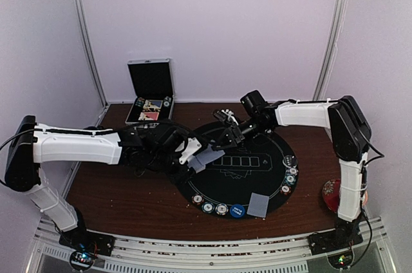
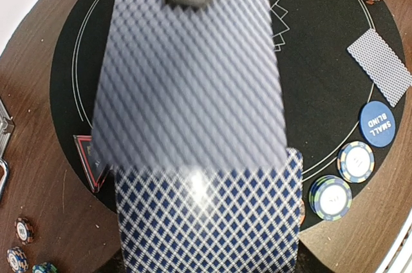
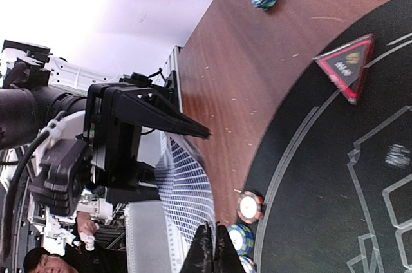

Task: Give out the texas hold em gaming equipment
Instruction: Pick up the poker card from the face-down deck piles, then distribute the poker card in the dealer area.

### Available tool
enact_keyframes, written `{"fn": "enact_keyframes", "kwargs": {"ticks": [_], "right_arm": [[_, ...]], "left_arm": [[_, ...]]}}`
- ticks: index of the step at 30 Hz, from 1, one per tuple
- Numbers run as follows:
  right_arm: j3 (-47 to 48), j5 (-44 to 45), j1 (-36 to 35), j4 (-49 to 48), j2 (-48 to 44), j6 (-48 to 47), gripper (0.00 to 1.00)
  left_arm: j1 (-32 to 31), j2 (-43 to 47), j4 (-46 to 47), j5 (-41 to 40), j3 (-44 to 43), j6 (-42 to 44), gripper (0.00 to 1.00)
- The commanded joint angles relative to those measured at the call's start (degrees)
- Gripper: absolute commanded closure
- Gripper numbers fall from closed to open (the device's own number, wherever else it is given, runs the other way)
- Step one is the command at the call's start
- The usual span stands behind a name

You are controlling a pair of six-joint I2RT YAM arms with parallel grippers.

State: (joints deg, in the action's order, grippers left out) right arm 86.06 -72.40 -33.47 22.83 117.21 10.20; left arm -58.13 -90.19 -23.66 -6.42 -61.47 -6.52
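**chipstack_dan:** Why is the deck (image 2: 206, 221) held up in the air over the left side of the mat (image 1: 270, 150) instead of lying flat?

**riverrat:** It's a two-arm deal, I think. The left gripper (image 1: 195, 160) is clamped on the deck like a card shoe. The top card (image 2: 193, 73) sits fanned forward off it, and the right gripper (image 3: 212, 244) comes in from the far side with its fingers pinched shut on that card's far edge. One arm can't peel a single card, so one steadies and one pulls.

**chipstack_dan:** And where does it go?

**riverrat:** My guess is a seat on the rim. One dealt card (image 1: 259, 205) lies face down at the near edge, just beside the small blind disc (image 1: 237, 210) and a row of chips (image 1: 207, 207). The red triangle marker (image 2: 90, 157) sits at the left rim, below the deck.
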Motion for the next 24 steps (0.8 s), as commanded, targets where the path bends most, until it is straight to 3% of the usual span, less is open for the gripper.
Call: {"fn": "enact_keyframes", "kwargs": {"ticks": [1,12,20,24], "right_arm": [[1.80,0.09,4.32,7.50,-3.02,-6.50,1.00],[5.06,3.48,23.76,32.88,-1.91,-28.15,1.00],[8.81,8.42,36.34,54.08,5.71,-45.34,1.00],[6.89,11.14,38.65,51.96,6.79,-44.25,1.00]], "left_arm": [[-0.14,0.72,2.44,0.35,-0.49,0.44,0.40],[-0.58,1.15,2.37,0.17,-0.67,0.41,0.40],[-1.27,2.03,2.13,-0.18,-0.73,0.41,0.40],[-1.46,2.26,2.21,-0.26,-0.67,0.46,0.40]]}}
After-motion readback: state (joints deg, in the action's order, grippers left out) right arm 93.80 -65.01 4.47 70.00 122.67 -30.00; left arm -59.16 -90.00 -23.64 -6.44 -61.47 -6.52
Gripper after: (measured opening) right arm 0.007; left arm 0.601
